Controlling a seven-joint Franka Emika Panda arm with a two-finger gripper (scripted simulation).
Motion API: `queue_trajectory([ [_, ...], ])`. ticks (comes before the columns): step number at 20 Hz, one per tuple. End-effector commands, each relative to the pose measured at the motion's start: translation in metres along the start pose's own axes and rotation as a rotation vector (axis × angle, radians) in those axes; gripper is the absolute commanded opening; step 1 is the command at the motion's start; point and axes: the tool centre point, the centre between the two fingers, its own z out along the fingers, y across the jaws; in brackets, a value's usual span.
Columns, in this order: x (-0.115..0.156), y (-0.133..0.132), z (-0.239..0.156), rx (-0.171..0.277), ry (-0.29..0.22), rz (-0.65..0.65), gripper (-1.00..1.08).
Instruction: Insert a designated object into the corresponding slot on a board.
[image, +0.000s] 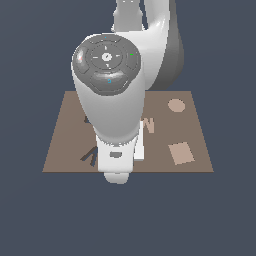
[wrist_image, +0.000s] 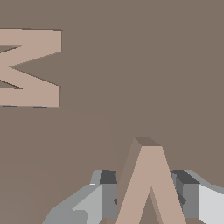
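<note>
Gripper clasps flat tan V piece over matte brown board

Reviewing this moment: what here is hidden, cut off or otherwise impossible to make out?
- Exterior view: the arm hides the gripper and the V piece; only part of the slot shows at the arm's edge.
- Exterior view: the M piece is partly covered by the arm.
- Wrist view: the V piece between the gripper fingers is cut off by the frame edge; whether it touches the board cannot be told.
- Wrist view: the slot is out of frame.
</note>
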Motion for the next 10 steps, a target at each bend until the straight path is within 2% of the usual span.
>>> queue_trajectory([
  [1,-0.005,-0.002,-0.001,0.000,0.000,-0.067,-1.00],
  [10,-0.029,-0.006,-0.003,-0.001,0.000,-0.366,-1.00],
])
